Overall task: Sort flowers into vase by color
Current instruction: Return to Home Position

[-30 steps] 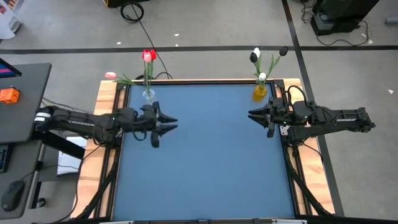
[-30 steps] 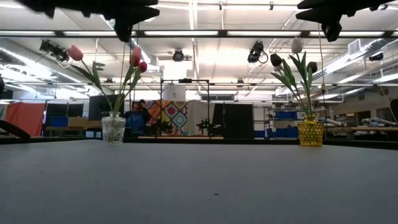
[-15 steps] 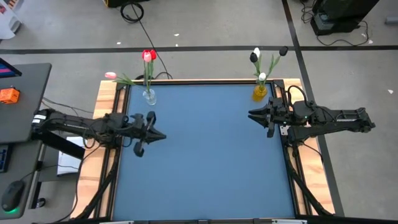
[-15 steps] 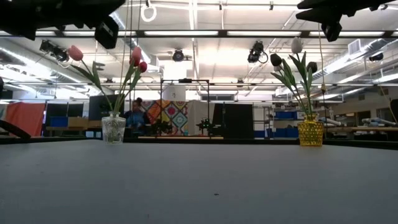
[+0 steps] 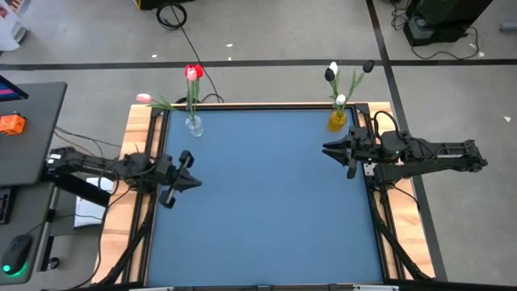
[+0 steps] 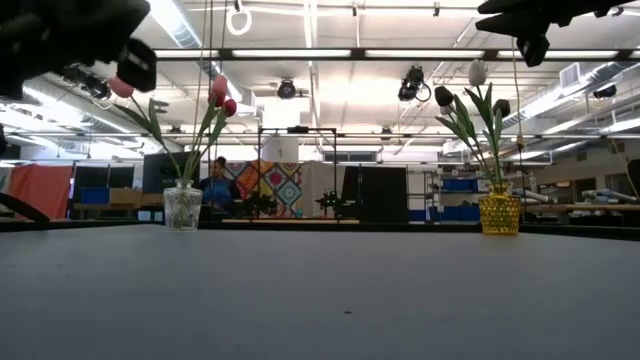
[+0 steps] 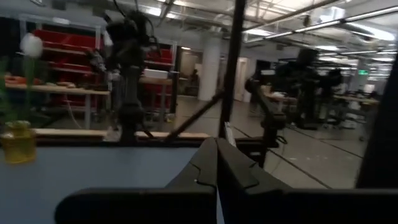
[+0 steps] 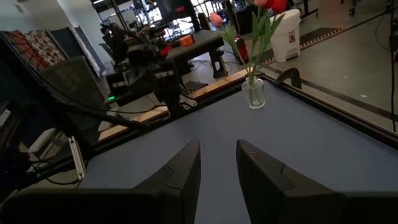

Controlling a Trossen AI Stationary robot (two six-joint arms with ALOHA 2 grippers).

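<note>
The blue table (image 5: 266, 210) fills the middle. The left gripper (image 5: 192, 181) hangs over its left side, fingers closed together. The right gripper (image 5: 327, 149) hangs at the right side, fingers a little apart. At far left a transparent vase (image 5: 194, 124) holds the red and pink flowers (image 5: 192, 74); at far right a yellow vase (image 5: 338, 120) holds the white and black flowers (image 5: 332, 73)

Red and pink tulips (image 5: 192, 73): bunched in a clear vase (image 5: 194, 124), upright, at the table's far edge, well apart from the left gripper (image 5: 198, 183) and on its far side. Red head stands tall; one pink head (image 5: 144, 99) leans out low, away from the table's middle.

White and black tulips (image 5: 330, 73): in a yellow vase (image 5: 337, 121), upright, near the right gripper (image 5: 325, 149), just beyond it at the far edge. Green stems and leaves fan outward
</note>
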